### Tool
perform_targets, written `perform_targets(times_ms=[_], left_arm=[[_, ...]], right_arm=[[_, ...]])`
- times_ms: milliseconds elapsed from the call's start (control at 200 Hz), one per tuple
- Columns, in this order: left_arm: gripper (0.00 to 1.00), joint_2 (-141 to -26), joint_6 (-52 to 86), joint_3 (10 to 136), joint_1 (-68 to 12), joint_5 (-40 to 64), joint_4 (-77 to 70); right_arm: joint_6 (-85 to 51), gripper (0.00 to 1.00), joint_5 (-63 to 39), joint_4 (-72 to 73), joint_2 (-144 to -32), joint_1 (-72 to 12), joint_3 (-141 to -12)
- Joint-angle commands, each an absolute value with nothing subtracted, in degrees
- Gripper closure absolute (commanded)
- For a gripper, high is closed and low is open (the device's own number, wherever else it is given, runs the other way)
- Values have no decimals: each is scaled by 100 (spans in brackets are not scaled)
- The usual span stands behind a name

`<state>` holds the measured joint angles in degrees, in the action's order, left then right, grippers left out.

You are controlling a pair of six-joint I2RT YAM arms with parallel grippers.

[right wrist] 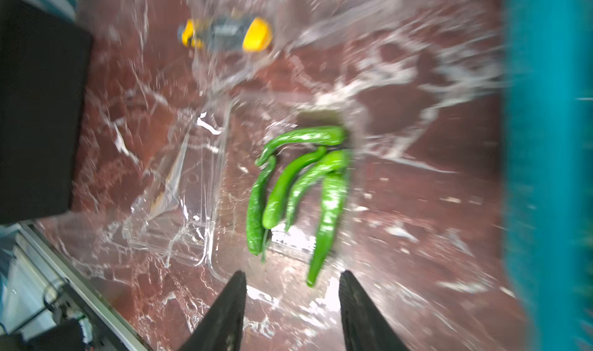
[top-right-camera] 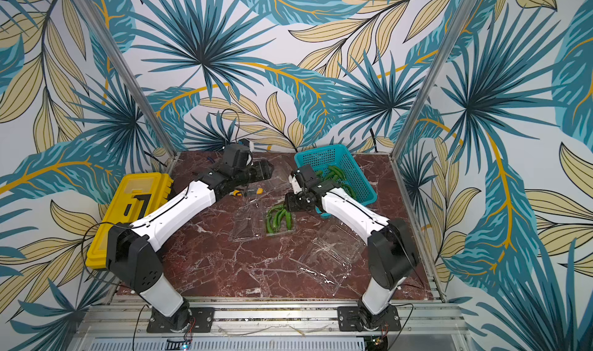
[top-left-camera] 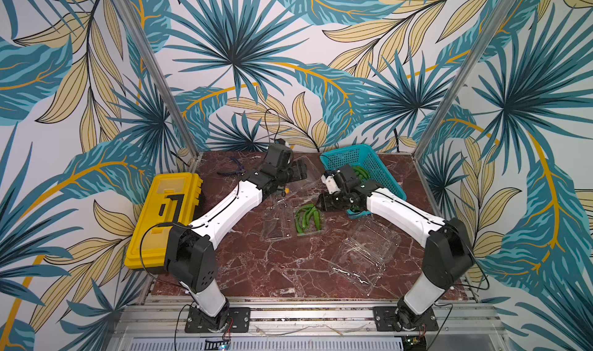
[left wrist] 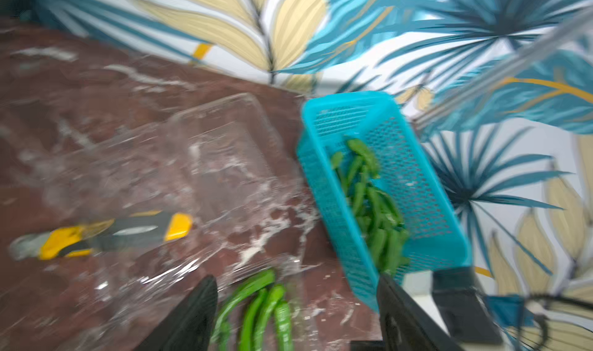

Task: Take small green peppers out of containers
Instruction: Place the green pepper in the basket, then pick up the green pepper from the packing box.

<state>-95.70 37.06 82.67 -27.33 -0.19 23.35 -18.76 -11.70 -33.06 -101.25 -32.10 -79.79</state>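
teal basket (top-left-camera: 375, 168), yellow toolbox (top-left-camera: 163, 217), pliers (top-left-camera: 232, 169)

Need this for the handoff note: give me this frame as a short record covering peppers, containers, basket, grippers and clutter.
in_container: about five small green peppers in the open clamshell, mid-table
in_basket: more peppers in the teal basket
emptied: clear clamshell by the right arm
left gripper: open, holding nothing
right gripper: open, holding nothing, poised over the mid-table peppers
clutter: utility knife, yellow toolbox, pliers
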Motion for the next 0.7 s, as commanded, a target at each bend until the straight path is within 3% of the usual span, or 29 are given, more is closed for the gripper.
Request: perform_targets(times_ms=[0,135,696], left_arm=[[21,-9633,4101,7568,-2609,-220,2292],[21,-9804,4218,7420,-2500,247,2363],[21,-10028,4179,7429,-2395,667,2413]], right_arm=[[-1735,56,-1268,-3656,-10772,-3471,-8331],[-1722,69,-1164,-3991,-11452,-3654,-8916],[-1769,73,-854,-4631,-12712,-3841,-9924]])
